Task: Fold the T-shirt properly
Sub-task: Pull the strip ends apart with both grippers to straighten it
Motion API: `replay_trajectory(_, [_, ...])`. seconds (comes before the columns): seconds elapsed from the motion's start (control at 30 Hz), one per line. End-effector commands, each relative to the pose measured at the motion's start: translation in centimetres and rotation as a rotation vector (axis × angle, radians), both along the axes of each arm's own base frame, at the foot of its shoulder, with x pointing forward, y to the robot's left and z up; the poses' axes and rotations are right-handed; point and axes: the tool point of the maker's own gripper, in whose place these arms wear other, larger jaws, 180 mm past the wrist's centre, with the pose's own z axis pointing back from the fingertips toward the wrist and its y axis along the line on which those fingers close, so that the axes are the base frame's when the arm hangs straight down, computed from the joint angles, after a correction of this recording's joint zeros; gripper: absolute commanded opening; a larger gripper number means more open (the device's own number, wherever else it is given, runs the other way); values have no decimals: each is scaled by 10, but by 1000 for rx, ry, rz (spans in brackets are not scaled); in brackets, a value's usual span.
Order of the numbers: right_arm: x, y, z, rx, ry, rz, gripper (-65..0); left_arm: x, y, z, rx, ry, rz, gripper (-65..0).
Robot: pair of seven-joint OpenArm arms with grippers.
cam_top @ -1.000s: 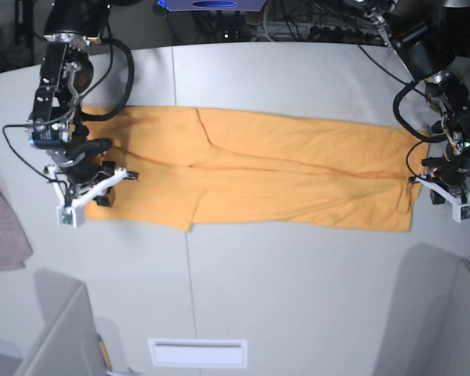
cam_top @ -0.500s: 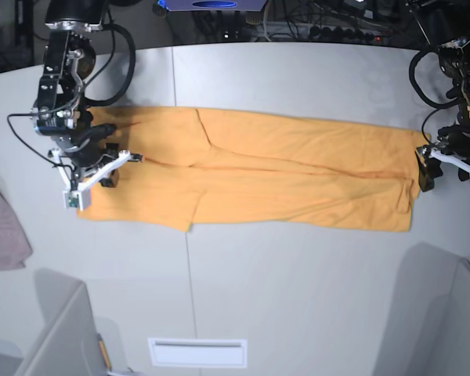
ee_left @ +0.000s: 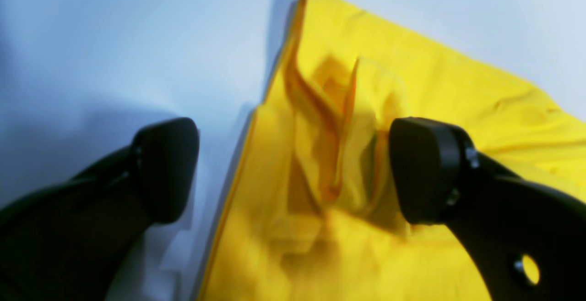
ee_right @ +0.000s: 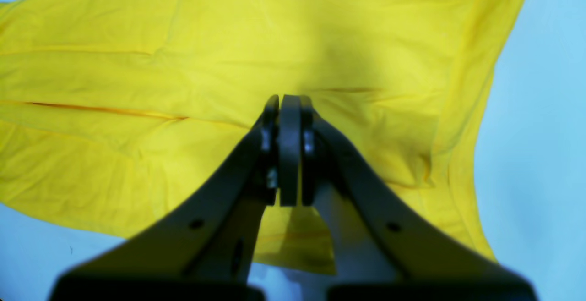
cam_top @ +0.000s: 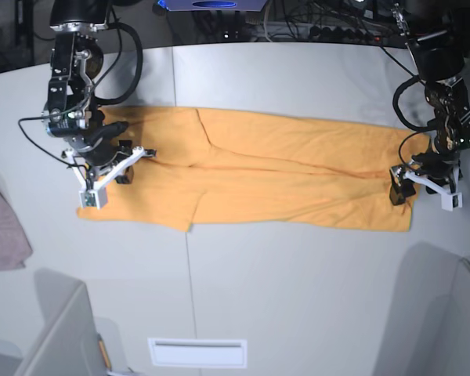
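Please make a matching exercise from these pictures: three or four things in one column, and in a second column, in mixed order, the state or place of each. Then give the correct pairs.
Column 1
1. left end effector
2. right end effector
3. T-shirt
4. mauve-pink cloth

Column 2
A. lies at the table's edge, apart from the arms
B. shut, above yellow fabric
C. open, astride a bunched fabric edge
D. spread in a long folded strip between both arms

Pairs: 1-C, 2-B, 3-D, 4-A
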Motion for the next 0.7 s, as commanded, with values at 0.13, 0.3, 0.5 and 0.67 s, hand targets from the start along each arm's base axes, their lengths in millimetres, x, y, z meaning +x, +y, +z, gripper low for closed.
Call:
replay_trajectory(0.13, [8, -2, 10, 1, -43, -3, -650, 3, 2, -4, -11, 22, 0, -58])
replay_trajectory(0.3, [9, -4, 10, 0, -44, -8, -650, -6, 1, -18, -25, 66, 3, -334])
replay_trajectory(0.5, [7, 6, 10, 35, -44, -17, -650, -8, 5, -25, -40, 83, 24, -650])
replay_trajectory(0.67, [6, 11, 9, 48, -39, -15, -650, 2, 20, -2, 12, 39, 14, -650])
